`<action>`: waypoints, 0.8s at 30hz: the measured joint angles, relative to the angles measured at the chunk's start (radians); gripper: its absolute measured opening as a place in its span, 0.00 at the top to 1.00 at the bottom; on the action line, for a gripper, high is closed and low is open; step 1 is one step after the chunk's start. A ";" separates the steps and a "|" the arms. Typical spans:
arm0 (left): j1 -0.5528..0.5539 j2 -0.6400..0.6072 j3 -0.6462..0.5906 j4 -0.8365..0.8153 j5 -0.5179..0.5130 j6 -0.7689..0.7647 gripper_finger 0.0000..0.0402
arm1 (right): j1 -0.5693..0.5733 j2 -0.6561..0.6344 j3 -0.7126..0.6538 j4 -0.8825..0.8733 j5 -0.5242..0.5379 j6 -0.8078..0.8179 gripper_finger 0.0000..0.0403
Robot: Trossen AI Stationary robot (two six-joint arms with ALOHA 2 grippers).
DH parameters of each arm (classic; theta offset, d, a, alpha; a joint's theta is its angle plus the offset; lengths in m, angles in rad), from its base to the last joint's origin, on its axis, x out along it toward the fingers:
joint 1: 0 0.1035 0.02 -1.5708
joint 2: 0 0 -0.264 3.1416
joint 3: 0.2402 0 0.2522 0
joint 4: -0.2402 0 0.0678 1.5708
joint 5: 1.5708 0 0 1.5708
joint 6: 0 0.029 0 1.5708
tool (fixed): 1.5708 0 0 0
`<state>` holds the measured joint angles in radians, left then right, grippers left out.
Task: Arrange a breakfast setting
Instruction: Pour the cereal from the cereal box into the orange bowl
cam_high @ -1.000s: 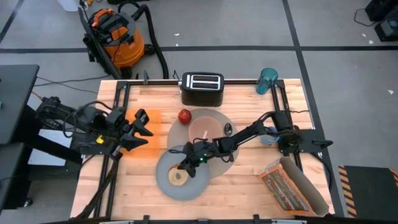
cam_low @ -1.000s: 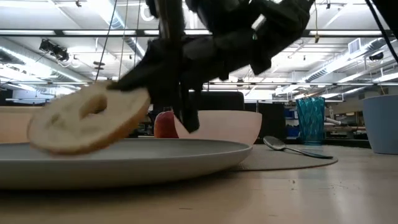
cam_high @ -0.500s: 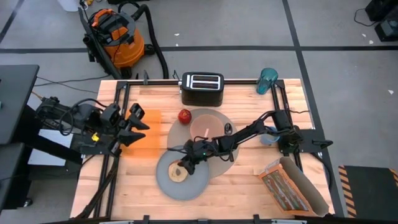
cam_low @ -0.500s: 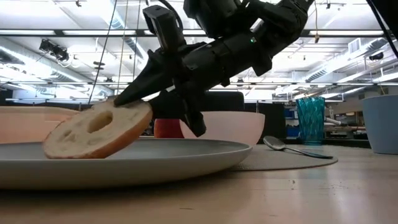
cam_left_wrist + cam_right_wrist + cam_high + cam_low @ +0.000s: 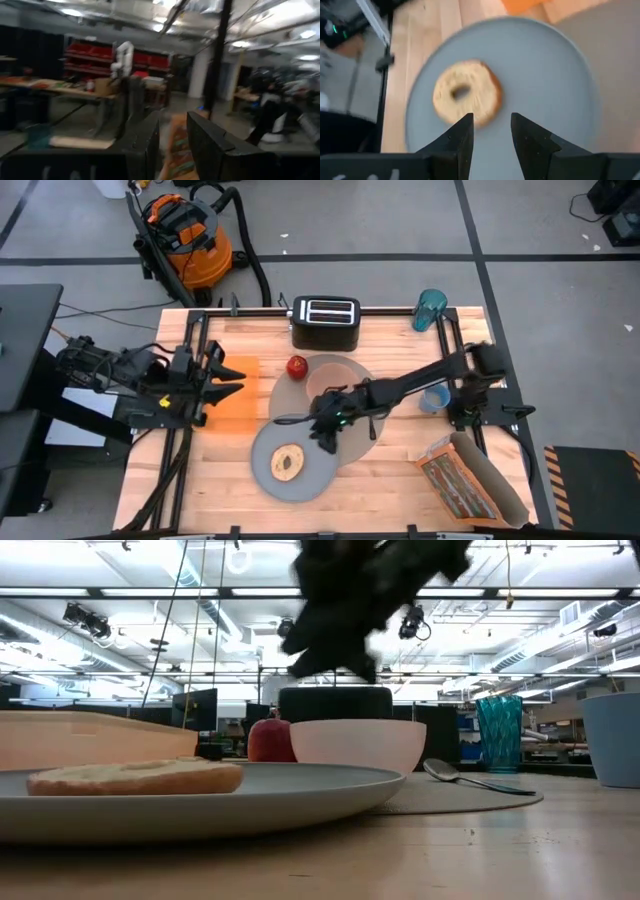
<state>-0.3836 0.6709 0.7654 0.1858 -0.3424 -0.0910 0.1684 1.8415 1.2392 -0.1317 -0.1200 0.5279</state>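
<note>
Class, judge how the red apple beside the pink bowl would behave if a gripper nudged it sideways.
The red apple looks round and smooth, so it would probably roll rather than slide. It seems firm, so unlikely to squash. Rolling could carry it against the pink bowl close beside it.

The wooden table [image 5: 400, 480] carries the toaster [image 5: 325, 322] at twelve o'clock, grey mat [image 5: 345, 370] centrally, cereal box [image 5: 240, 385] at four.
</note>
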 joint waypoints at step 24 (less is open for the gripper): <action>0.402 0.268 0.001 0.079 0.048 -0.042 0.74 | 0.127 -0.477 0.573 -1.051 -0.228 0.690 0.62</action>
<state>0.0181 0.9386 0.7662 0.2652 -0.2948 -0.1328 0.2955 1.3640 1.8127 -1.1829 -0.3481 1.2181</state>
